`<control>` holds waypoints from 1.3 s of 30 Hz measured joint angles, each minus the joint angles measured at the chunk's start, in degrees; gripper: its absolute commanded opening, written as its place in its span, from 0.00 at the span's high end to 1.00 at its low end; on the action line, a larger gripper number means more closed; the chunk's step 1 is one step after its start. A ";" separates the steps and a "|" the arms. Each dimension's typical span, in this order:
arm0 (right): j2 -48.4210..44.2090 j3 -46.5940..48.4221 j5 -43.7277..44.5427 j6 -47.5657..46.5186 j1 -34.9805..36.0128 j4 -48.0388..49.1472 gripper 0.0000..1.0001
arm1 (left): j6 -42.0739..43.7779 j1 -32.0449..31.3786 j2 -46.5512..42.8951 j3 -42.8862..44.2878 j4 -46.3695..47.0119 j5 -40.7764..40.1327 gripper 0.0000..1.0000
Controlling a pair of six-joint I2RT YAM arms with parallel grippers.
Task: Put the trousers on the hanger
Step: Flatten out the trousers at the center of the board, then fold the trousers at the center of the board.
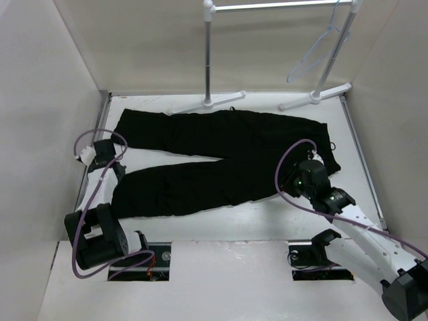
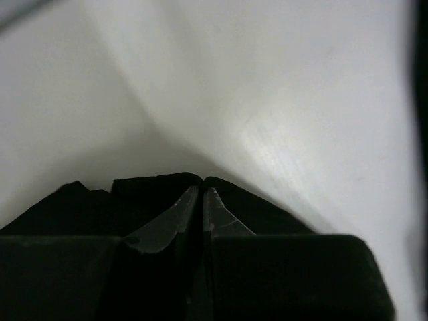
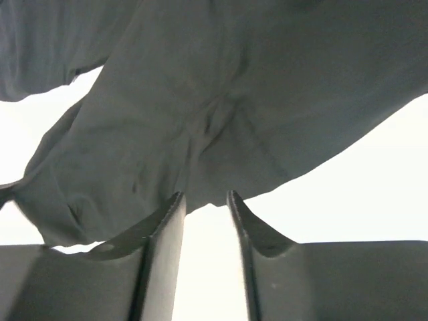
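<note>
The black trousers (image 1: pixel 221 157) lie flat across the table, waist to the right and both legs stretched left. The pale hanger (image 1: pixel 314 50) hangs from the rack's bar at the back right. My left gripper (image 1: pixel 100 148) is by the leg ends at the left; in its wrist view its fingers (image 2: pixel 202 192) are shut on black fabric and face bare white surface. My right gripper (image 1: pixel 307 175) is over the waist end. In its wrist view it (image 3: pixel 204 197) is open, its tips at the edge of the trousers' fabric (image 3: pixel 221 100).
A white clothes rack (image 1: pixel 208 53) with poles and feet (image 1: pixel 314 97) stands at the back of the table. White walls close in the left, back and right sides. Purple cables loop by both arms.
</note>
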 measured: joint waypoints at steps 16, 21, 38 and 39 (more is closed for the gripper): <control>5.62 0.70 1.05 -2.49 -19.15 -1.03 0.76 | 0.72 1.86 16.57 22.49 -3.13 -8.48 0.41; 5.66 0.79 2.45 -2.62 -26.40 -2.34 0.87 | 0.11 1.77 4.92 14.97 -3.87 -8.74 0.41; 14.23 -3.45 2.08 0.66 -34.95 2.60 0.47 | -5.88 7.61 -13.53 -6.84 -10.21 -3.21 0.43; 16.04 -3.43 2.08 0.98 -34.95 3.32 0.49 | -6.05 7.78 -13.33 -6.84 -9.88 -2.93 0.43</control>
